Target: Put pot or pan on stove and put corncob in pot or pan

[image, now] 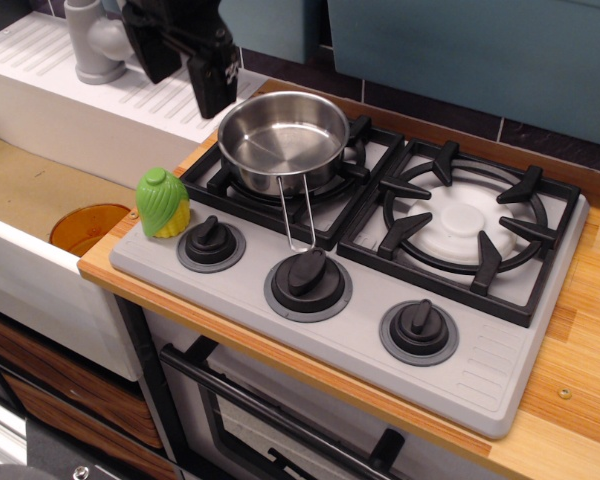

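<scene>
One small green-husked plastic corncob [163, 203] stands upright at the grey stove's [500, 390] front-left corner, forward of and below the empty black gripper [185, 60], finger spacing indiscernible.

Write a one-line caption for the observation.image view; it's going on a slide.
Steel pan sits on the stove's left grate, empty; corncob waits at the stove's left corner, gripper above and apart.

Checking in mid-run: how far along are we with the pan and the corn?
Done: the pan sits on the left grate of the stove, its handle pointing toward the knobs. In hand: nothing; the gripper is above and left of the pan, carrying nothing visible. Left: the corncob stands at the stove's left edge beside the first knob, and the pan is empty.
</scene>
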Robot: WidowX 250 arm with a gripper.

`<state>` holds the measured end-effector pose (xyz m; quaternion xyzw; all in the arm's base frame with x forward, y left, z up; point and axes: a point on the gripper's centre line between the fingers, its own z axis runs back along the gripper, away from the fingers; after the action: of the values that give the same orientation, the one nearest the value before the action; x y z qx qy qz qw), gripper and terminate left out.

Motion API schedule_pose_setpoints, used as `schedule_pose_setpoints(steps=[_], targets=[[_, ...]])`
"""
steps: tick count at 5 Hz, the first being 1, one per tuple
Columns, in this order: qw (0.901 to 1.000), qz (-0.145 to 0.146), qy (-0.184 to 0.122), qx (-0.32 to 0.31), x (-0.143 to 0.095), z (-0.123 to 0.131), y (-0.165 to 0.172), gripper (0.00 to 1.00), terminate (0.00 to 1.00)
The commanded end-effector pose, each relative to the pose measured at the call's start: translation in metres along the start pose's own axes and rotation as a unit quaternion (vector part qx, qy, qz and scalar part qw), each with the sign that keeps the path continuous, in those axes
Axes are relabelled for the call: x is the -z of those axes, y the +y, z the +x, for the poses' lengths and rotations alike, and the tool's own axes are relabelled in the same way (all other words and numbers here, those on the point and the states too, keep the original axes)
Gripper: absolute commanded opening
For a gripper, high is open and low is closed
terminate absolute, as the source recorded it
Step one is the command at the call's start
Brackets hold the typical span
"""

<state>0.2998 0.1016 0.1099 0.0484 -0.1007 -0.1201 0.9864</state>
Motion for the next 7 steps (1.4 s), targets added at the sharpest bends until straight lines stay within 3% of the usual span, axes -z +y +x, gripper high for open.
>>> schedule_pose_setpoints(steps=[1,2,4,6,7], targets=[[0.9993,0.021,-0.03,0.001,-0.02,0.011,0.003,1.0,0.0],[0.9993,0.021,-0.03,0.001,-0.02,0.011,0.003,1.0,0.0],[0.9957,0.079,-0.011,-0.047,-0.025,-0.005,0.006,1.0,0.0],[0.992,0.093,-0.015,-0.085,-0.016,-0.014,0.014,1.0,0.0],[0.9914,0.072,-0.012,-0.109,-0.006,-0.022,0.017,1.0,0.0]])
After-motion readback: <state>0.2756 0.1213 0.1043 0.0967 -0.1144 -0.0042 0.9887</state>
